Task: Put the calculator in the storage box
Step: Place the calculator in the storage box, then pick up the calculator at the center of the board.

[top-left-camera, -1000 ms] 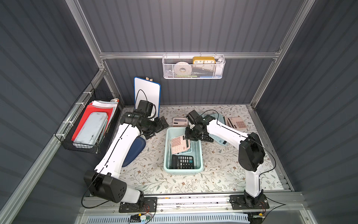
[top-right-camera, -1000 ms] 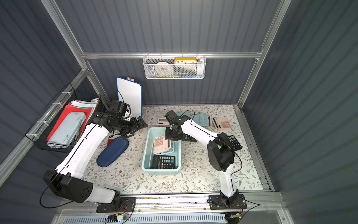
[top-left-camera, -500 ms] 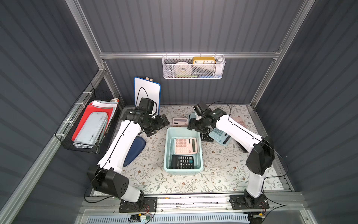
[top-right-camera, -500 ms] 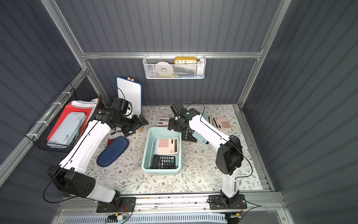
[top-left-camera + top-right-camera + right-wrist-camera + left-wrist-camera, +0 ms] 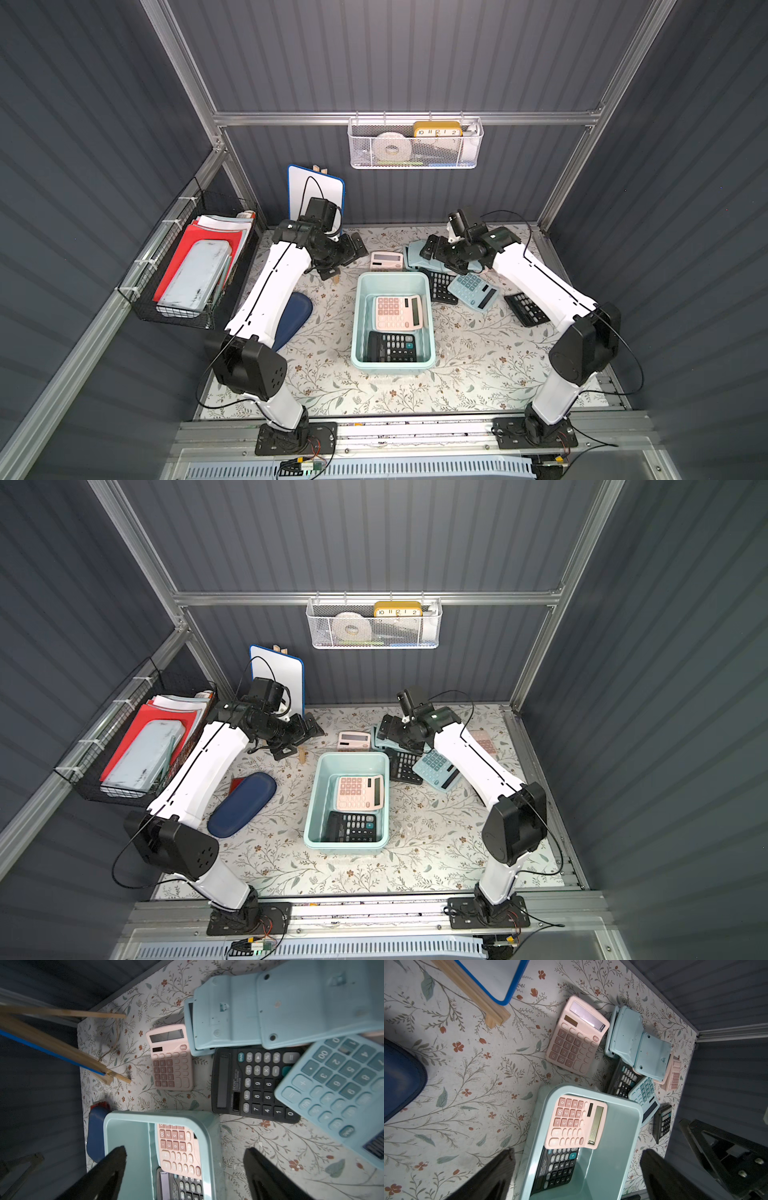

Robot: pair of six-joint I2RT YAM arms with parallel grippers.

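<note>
Left gripper: jaws spread wide, nothing between them. It hangs over the floral mat near the wooden foot of the blue-framed whiteboard. A small pale-pink pocket calculator lies flat on the mat just beyond the box's far rim.

Pale mint-green rectangular plastic storage box, centre of the mat. Inside it, a pink rectangular desk calculator lies keys up in the far half. Its near edge overlaps a black desk calculator in the near half. Judged: the placing step looks done.

Right gripper: fingers apart and empty, above a heap of upturned pale-blue plastic calculators just past the box's far right corner.

Risks: the right gripper is well above that heap. A careless sweep could clip an upturned case, or catch the box rim and drag the box. The pink desk calculator rests partly on the black one, so a jolt could slide it.

Pink desk calculator vs. tool: in the box, clear of the right gripper, lower and towards the robot's base. No contact.
</note>
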